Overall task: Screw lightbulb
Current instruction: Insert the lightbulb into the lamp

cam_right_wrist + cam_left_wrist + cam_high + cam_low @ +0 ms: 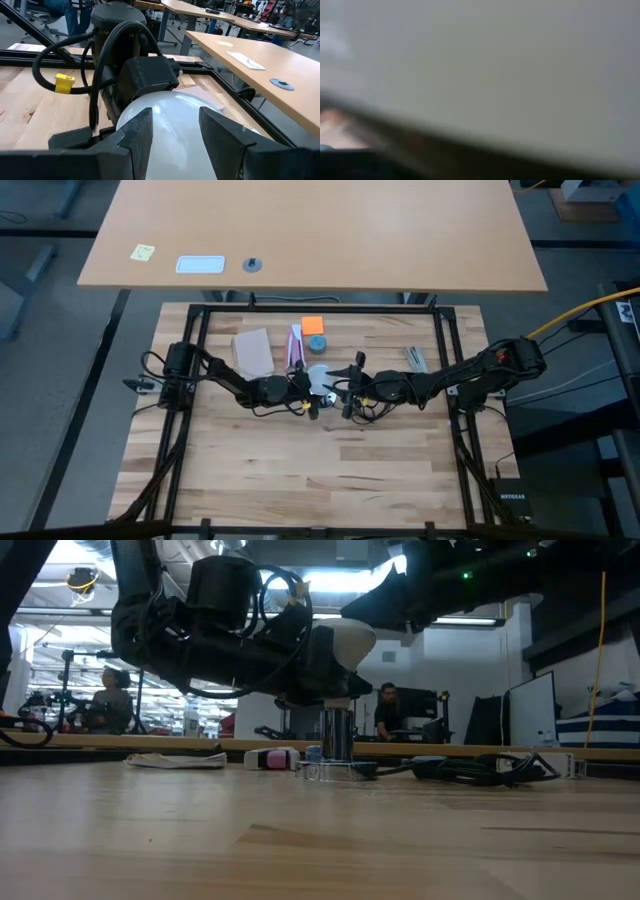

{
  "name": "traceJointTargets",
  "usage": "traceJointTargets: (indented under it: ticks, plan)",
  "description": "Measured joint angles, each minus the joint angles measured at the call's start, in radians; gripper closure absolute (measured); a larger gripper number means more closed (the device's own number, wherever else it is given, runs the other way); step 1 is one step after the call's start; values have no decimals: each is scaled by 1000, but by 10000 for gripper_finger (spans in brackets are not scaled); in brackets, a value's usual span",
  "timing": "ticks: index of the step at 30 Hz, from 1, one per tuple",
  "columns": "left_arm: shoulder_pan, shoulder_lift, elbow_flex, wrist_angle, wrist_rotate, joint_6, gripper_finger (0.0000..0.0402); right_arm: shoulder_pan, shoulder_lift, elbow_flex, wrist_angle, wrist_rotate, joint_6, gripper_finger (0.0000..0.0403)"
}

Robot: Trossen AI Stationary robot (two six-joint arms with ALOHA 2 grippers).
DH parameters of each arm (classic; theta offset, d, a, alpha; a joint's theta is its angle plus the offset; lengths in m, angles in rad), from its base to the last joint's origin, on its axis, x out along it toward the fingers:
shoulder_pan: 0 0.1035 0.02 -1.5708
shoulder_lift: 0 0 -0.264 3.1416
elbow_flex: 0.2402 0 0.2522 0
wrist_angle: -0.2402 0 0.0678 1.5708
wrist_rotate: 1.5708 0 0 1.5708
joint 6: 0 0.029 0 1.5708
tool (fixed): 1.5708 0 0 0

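Note:
The lightbulb, frosted white, hangs in the air above the table's middle between my two grippers. The low view shows its globe sticking out of my left gripper, which reaches in level from the table's left. My right gripper comes from the right, its fingers over the top of the globe. Below them the silvery socket stands upright on its clear base on the table, its dark cord trailing right. The left wrist view is filled by a pale blur. My left gripper is shut on the bulb's narrow end, level, from the table's left; the globe and the gripper's own body hide the place of contact. The bulb is upright and clear of the table. My right gripper reaches over the top of the bulb's round globe, its two fingers part open. It comes from the table's right, slanting slightly down, across the bulb's top. The bulb is lifted clear of the table and above the socket.
Behind the grippers lie a pink-and-white packet, an orange pad, a blue-grey disc and a tan card; a metal piece lies right. A black frame rims the table. The near half is bare wood.

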State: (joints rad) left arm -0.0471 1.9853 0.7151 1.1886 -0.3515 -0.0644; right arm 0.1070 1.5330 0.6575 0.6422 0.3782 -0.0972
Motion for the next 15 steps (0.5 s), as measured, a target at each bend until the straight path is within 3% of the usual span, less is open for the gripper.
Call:
traceJointTargets:
  ticks: [15]
  plan:
    - [-10,-64,-37,-106,-8,-36,247,-2,40,24,9,13,1,236]
